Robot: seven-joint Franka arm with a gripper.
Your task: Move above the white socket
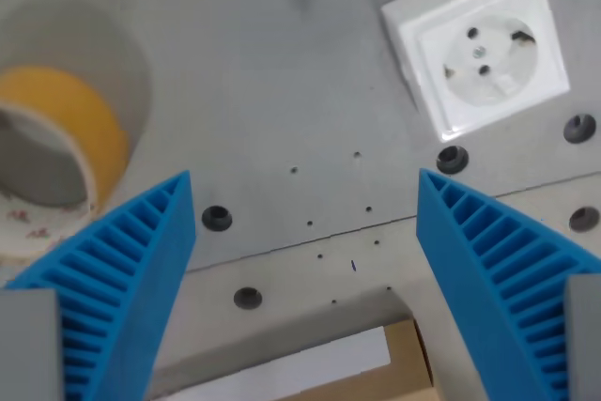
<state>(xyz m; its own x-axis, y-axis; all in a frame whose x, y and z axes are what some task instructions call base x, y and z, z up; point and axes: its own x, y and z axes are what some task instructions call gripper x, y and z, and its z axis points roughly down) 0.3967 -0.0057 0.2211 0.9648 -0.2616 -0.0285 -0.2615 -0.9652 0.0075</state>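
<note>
Gripper spread wide, holding nothing, 2 blue fingers over grey table. White socket at wrist view's upper right, tilted. Yellow tape roll at wrist view's left.

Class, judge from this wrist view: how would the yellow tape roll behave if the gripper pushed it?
The yellow tape roll seems to lie flat, so it would likely slide, not roll. Its open core suggests lightness. The open gripper has ribbed fingers, probably gripping well.

Grey table: white socket, tape roll
</note>
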